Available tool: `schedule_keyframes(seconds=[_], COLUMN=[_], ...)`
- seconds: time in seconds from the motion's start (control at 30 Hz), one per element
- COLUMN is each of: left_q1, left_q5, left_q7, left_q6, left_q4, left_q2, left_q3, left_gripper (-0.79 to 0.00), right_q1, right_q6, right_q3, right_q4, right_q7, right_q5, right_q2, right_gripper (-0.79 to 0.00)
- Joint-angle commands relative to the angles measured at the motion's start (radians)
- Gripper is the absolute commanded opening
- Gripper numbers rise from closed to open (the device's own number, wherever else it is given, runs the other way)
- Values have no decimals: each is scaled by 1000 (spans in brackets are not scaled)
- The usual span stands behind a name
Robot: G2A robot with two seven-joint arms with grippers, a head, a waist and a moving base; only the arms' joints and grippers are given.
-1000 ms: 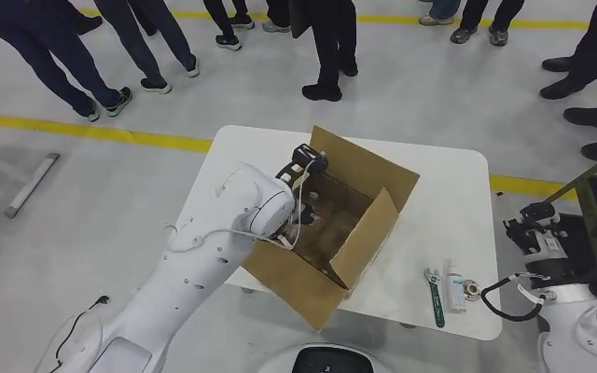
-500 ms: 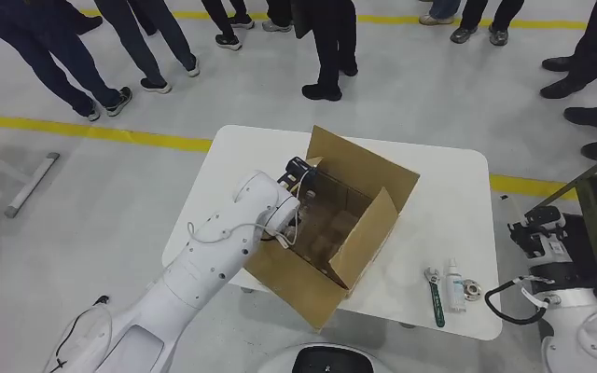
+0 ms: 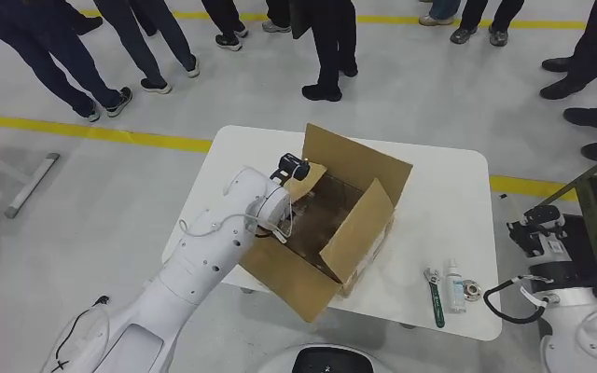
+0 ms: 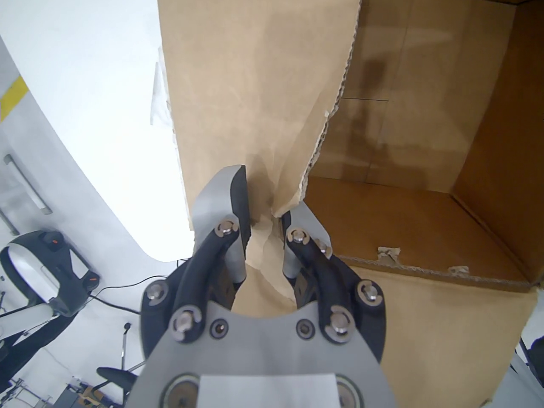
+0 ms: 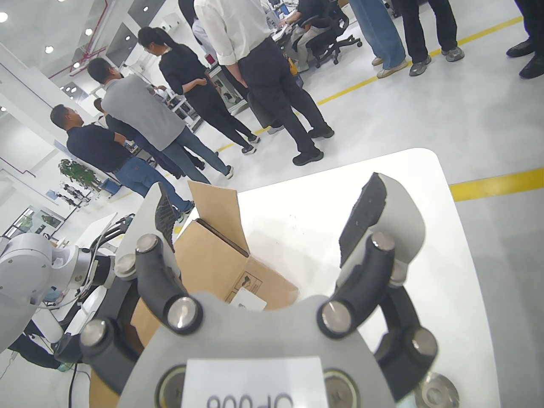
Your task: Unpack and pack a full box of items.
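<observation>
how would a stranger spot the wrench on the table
Find the white rounded table bearing the open brown cardboard box. Near the table corner away from the box lies the green-handled wrench. It is long and thin, nearest the box, beside a white bottle and a round metal fitting.

- Top view: high up, looking down on the bench (image 3: 448, 186).
- Left wrist view: close behind its fingers (image 4: 225, 201), facing into the box (image 4: 425, 129).
- Right wrist view: far off, facing that same box.
</observation>
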Motion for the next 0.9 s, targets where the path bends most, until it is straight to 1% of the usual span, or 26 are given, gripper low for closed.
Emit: schedule_keyframes(seconds=[0.0,0.03,0.13,0.27,0.3,0.33,0.4,0.43,0.47,0.5,0.57,0.67,0.73,0.77,0.87], left_q1=[1,1,7,19,24,33,34,43,46,47,60,80,96,107,121], left_q5=[10,26,4,-76,-107,-183,-217,-287,-319,-325,-396,-459,-461,-489,-464], left_q7=[5,6,18,39,42,48,49,52,52,49,47,49,58,61,68], left_q6=[3,4,14,39,43,55,66,82,95,103,132,171,195,210,225], left_q4=[-3,-5,-19,-51,-60,-68,-74,-86,-92,-98,-120,-144,-160,-159,-158], left_q2=[0,0,-1,0,-1,-2,1,1,2,4,8,12,18,20,29], left_q3=[-2,0,-19,-72,-87,-116,-145,-176,-198,-208,-253,-296,-320,-336,-358], left_gripper=[-785,-785,-785,-785,-785,-785,-785,-785,-785,-785,-785,-785,-785,-785,-785], right_q1=[-1,-1,-2,-6,-6,-7,-7,-7,-6,-6,-3,-1,0,0,0], right_q6=[0,0,-2,-4,-5,-5,-6,-6,-5,-4,-2,0,1,0,1], right_q3=[1,2,4,4,4,4,3,3,4,4,5,4,4,3,3], right_q4=[0,0,1,1,1,2,2,2,3,3,4,4,3,3,2], right_q7=[0,-1,-4,-7,-8,-8,-9,-9,-10,-10,-9,-7,-6,-4,-2], right_q5=[2,4,10,13,13,12,12,14,14,14,14,14,13,13,13], right_q2=[0,0,-1,-2,-2,-2,-3,-3,-3,-3,-3,-3,-3,-3,-3], right_gripper=[0,0,0,0,0,0,0,0,0,0,0,0,0,0,0])
